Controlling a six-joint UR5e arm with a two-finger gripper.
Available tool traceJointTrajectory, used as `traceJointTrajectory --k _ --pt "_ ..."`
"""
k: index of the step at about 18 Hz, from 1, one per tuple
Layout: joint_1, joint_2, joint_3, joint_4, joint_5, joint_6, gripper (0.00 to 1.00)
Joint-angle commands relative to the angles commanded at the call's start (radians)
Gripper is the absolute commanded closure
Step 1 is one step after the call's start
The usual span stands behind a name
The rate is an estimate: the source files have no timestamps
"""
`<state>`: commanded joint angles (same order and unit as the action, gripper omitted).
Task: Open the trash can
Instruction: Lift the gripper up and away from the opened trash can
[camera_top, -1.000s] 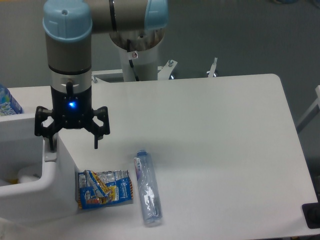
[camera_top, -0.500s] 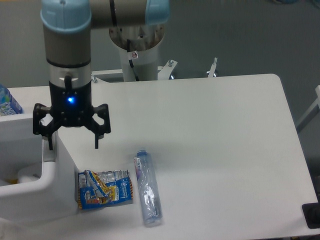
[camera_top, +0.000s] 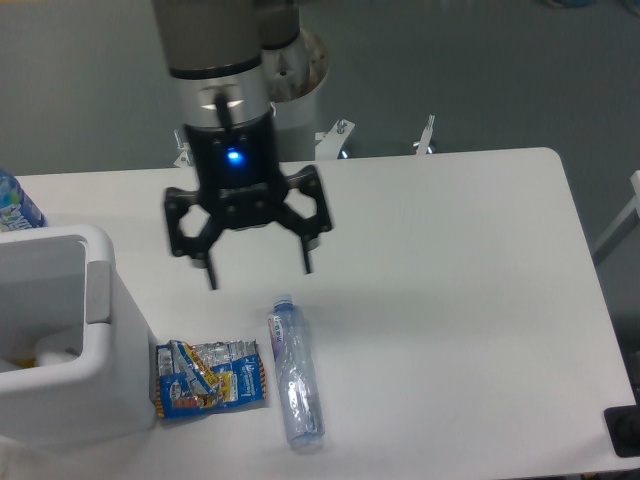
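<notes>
Broadly, the white desk (camera_top: 450, 300) fills the view. At its left edge stands the trash can (camera_top: 70, 370), its top open, the grey tab on its right rim. Above the desk's middle-left hangs the gripper (camera_top: 258, 270), jaws spread wide and holding nothing. Below it lies a clear plastic bottle (camera_top: 295, 375), with a blue snack packet (camera_top: 210, 377) just beside the can.

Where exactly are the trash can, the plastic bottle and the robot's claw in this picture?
trash can (camera_top: 118, 385): fixed camera, on its white front wall.
plastic bottle (camera_top: 296, 385): fixed camera, mid-body, lying on the table.
claw (camera_top: 259, 265): fixed camera, midway between the two open fingertips.
</notes>
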<state>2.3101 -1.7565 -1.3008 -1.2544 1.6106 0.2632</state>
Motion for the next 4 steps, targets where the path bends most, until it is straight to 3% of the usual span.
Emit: traceJointTrajectory --k 4 --pt "0.057 0.020 -0.017 -0.074 0.002 0.158 0.00"
